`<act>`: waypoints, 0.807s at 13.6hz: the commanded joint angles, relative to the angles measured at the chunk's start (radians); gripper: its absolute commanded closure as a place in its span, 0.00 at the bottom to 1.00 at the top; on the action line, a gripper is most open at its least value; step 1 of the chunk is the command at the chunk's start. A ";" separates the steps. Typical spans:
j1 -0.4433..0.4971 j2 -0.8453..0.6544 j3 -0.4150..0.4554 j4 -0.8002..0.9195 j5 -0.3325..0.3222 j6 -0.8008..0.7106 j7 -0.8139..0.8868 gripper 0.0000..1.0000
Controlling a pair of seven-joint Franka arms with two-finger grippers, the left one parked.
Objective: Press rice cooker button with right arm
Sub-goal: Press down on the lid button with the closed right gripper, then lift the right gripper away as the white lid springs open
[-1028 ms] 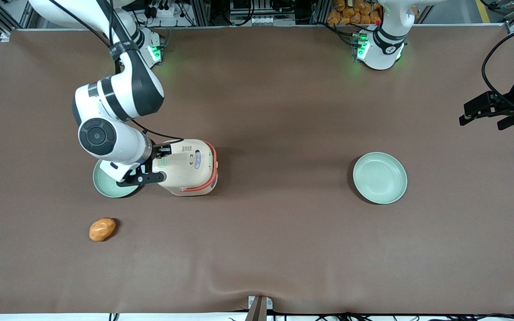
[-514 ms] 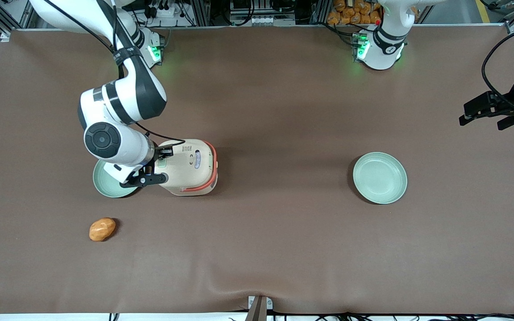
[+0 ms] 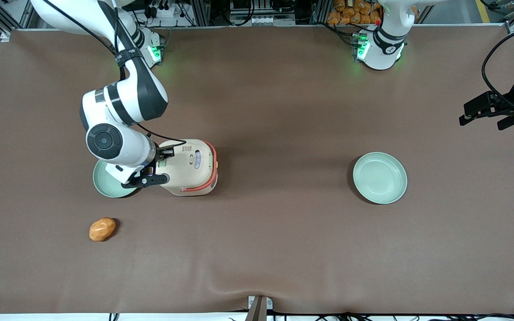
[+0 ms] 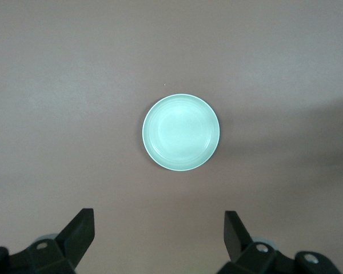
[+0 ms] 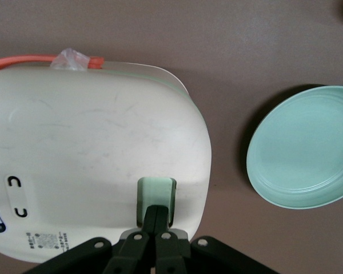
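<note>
The rice cooker [image 3: 192,169] stands closed on the brown table, with a cream lid and an orange-red band; it also shows in the right wrist view [image 5: 91,154]. The pale green button [image 5: 156,191] sits at the lid's edge nearest the plate; in the front view the button [image 3: 162,163] is mostly covered by the gripper. My right arm [image 3: 118,111] reaches down over it. The gripper [image 5: 156,212] is shut, its two black fingers pressed together, with the tips down on the button. In the front view the gripper [image 3: 158,166] sits at the lid's edge.
A pale green plate [image 3: 105,183] lies beside the cooker, partly under my wrist, and shows in the right wrist view [image 5: 306,148]. A second green plate [image 3: 379,177] lies toward the parked arm's end. An orange-brown lump [image 3: 102,228] lies nearer the front camera.
My wrist and gripper have shifted slightly toward the cooker and a little lower over the lid's edge. The cooker, plates and lump have not moved.
</note>
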 commanded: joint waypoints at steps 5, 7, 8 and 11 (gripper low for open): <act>-0.009 -0.061 0.022 0.092 0.039 -0.130 -0.006 0.84; -0.009 -0.071 0.027 0.173 0.041 -0.224 -0.007 0.78; -0.011 -0.079 0.027 0.207 0.041 -0.256 -0.007 0.70; -0.018 -0.102 0.028 0.299 0.042 -0.331 -0.007 0.41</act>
